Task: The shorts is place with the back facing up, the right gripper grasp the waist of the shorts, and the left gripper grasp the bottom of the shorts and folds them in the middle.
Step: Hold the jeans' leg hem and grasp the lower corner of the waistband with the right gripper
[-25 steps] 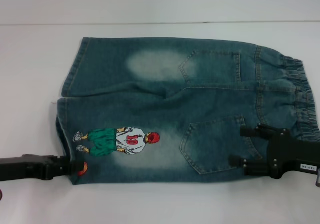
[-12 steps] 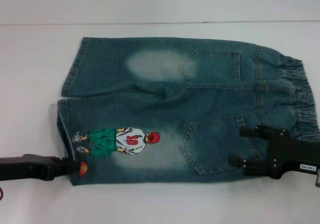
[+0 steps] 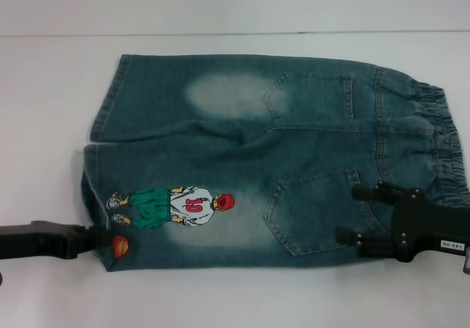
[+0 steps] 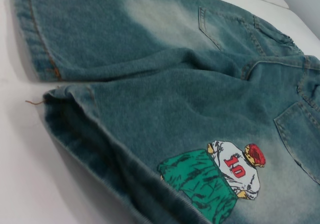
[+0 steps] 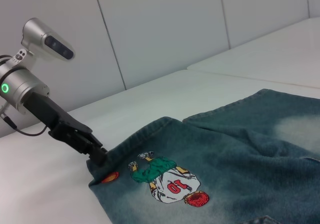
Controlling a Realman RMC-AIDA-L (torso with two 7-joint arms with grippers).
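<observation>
The blue-green denim shorts (image 3: pixel 250 159) lie flat on the white table, back up, waistband (image 3: pixel 443 146) to the right and leg hems to the left. The number 10 player print (image 3: pixel 183 207) is on the near leg; it also shows in the left wrist view (image 4: pixel 227 171) and the right wrist view (image 5: pixel 170 184). My right gripper (image 3: pixel 351 213) is open, fingers spread over the near back pocket just inside the waist. My left gripper (image 3: pixel 94 240) is at the near leg's hem corner beside the orange basketball print (image 3: pixel 120 246). It also shows in the right wrist view (image 5: pixel 95 154), its tip touching the hem.
The white table (image 3: pixel 220 299) extends around the shorts, its far edge along a pale wall (image 3: pixel 235 5). A loose thread (image 4: pixel 35 101) sticks out from the hem between the legs.
My left gripper has drawn back to the left, uncovering the whole basketball print. The right gripper and the shorts have not moved.
</observation>
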